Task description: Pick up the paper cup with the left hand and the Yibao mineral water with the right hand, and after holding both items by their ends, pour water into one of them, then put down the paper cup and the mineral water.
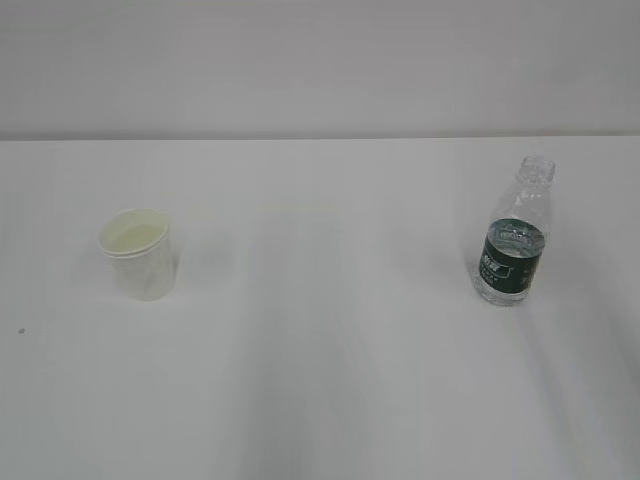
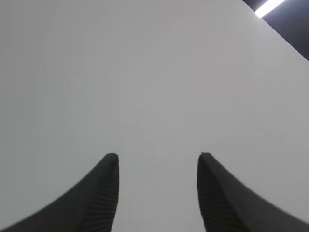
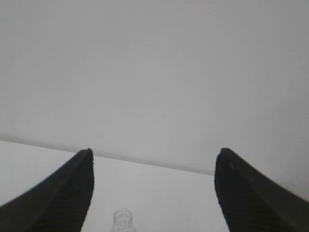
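Note:
The white paper cup [image 1: 140, 254] stands upright on the left of the white table [image 1: 320, 380]. The Yibao mineral water bottle [image 1: 514, 235], clear with a dark green label and no cap, stands upright on the right. Neither arm shows in the exterior view. My left gripper [image 2: 158, 155] is open and empty, facing a plain white surface; the cup is out of its view. My right gripper [image 3: 154, 151] is open and empty; the bottle's open neck [image 3: 122, 220] shows low between its fingers, farther off.
The table's far edge meets a pale wall [image 1: 320, 60] behind both objects. A bright light strip [image 2: 270, 7] shows at the top right of the left wrist view. A small dark speck [image 1: 21, 331] lies on the table at the far left.

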### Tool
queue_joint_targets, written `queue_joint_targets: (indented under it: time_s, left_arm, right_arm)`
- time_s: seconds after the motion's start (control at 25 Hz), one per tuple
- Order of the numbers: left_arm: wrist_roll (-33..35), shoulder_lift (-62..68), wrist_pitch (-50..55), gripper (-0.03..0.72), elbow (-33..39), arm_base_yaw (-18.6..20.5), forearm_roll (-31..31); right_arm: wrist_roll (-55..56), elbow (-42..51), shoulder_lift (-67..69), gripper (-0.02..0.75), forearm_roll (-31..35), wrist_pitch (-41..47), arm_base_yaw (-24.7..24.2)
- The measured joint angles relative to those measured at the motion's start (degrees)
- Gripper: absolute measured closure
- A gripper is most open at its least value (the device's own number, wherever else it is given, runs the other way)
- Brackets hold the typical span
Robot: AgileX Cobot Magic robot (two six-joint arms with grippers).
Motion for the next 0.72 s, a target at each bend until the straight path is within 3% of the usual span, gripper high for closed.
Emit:
queue_joint_targets:
  time_s: [0.44, 0.72]
  left_arm:
    - [0.00, -0.80, 3.91, 0.325, -0.80, 0.00, -1.44]
    - [0.00, -1.16, 14.16, 0.342, -7.63, 0.00, 6.79]
  right_arm:
    - [0.12, -1.72, -3.44, 0.149, 0.00, 4.75, 0.00]
    - [0.12, -4.79, -3.54, 0.149, 0.00, 6.37, 0.00]
